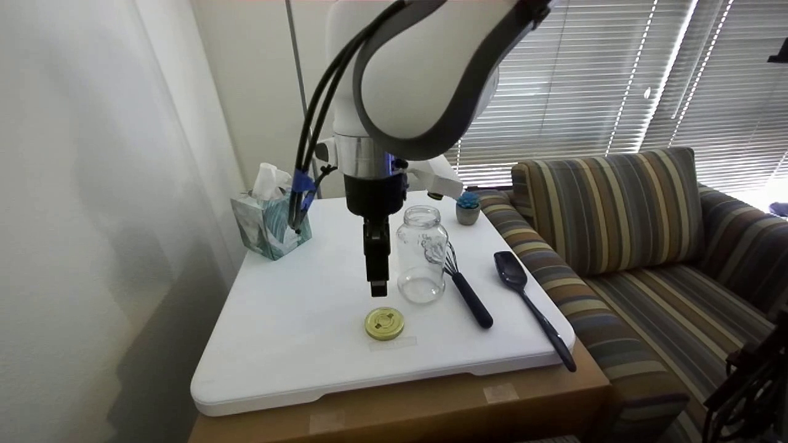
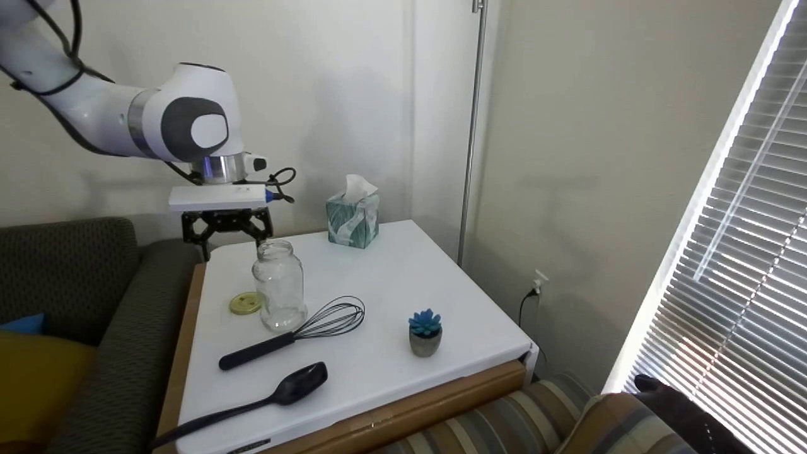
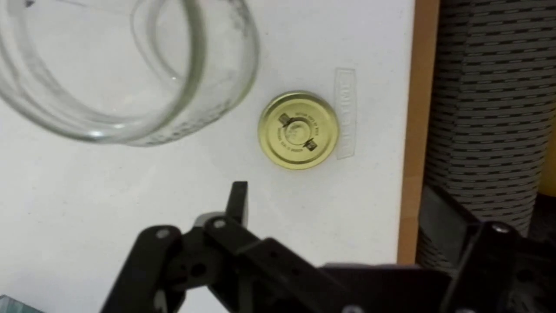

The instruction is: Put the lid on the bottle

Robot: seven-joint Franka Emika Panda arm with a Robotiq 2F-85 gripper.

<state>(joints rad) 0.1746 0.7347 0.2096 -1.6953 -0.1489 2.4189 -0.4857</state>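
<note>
With jaws spread wide and nothing between them, a robot arm (image 1: 425,80) hangs over a white tabletop (image 1: 277,332), poised for what looks like a pick-up: in an exterior view the lid (image 1: 385,323) lies flat on the tabletop at six o'clock from the jaws and apart from them. The bottle (image 1: 422,261), a clear glass jar, stands upright and uncapped at one o'clock from the lid, mouth up, presumably so that it can be capped squarely from above. The wrist view puts the jar, partly out of frame, at ten o'clock from the lid, near but not touching. The lid shows its printed face, which suggests it is right side up and should need no flipping; lying so low, it likely calls for a grip across the rim, and the jaws' broad stance seems meant for that. With glass so near, a bump against the jar is the likeliest mishap. A whisk (image 1: 466,291) rests just beside the jar at four o'clock, contact hard to tell, with a dark spatula (image 1: 539,319) farther out on that bearing; they appear set aside, as do a tissue box (image 1: 271,223) at ten o'clock from the lid and a potted succulent (image 1: 468,210) at one, beyond the jar.
</note>
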